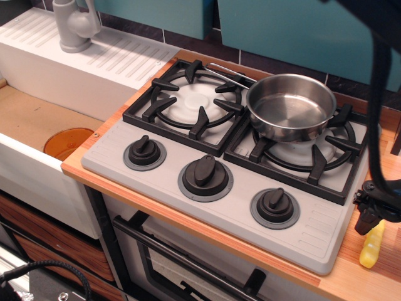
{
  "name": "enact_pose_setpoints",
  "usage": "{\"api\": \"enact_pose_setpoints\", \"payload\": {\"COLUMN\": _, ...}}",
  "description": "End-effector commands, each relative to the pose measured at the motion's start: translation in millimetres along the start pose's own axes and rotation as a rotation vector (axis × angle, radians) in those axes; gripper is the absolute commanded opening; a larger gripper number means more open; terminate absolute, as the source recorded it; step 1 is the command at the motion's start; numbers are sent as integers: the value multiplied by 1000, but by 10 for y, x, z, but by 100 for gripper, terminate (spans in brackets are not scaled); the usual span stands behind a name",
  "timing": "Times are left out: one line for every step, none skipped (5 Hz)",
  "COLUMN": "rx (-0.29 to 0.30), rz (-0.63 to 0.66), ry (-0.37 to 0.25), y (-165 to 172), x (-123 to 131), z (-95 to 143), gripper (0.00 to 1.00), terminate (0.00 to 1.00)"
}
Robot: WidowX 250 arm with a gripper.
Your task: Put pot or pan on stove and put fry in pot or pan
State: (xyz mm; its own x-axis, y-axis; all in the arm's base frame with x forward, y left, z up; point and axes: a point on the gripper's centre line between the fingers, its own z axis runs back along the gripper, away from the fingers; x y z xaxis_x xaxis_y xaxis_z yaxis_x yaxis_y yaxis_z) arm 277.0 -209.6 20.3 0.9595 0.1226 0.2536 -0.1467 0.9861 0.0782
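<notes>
Saucepan (291, 106) empty on stove (232, 169), tool (371, 221) over fry (371, 246)

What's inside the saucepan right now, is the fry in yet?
The saucepan on the stove shows only its bare steel floor; nothing is in it. The fry lies on the counter by the gripper, its upper end covered by the gripper.

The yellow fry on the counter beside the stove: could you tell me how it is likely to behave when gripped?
The fry looks like moulded plastic, so probably stiff and light. Its ridges should help the gripper hold it. Being narrow, lying flat on the wooden counter, it may skid or pivot if pinched off-centre.
</notes>
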Motion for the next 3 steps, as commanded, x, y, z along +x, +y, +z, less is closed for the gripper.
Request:
{"api": "enact_pose_setpoints", "payload": {"rx": -35, "rz": 13, "ry": -35, "y": 13, "x": 127, "z": -3, "gripper": 100, "terminate": 0}}
{"api": "enact_pose_setpoints", "payload": {"rx": -42, "rz": 9, "ry": -49, "y": 33, "x": 92, "z": -83, "gripper": 100, "terminate": 0}}
{"api": "enact_pose_setpoints", "payload": {"rx": -49, "rz": 6, "ry": -59, "y": 76, "x": 60, "z": -159, "gripper": 100, "terminate": 0}}
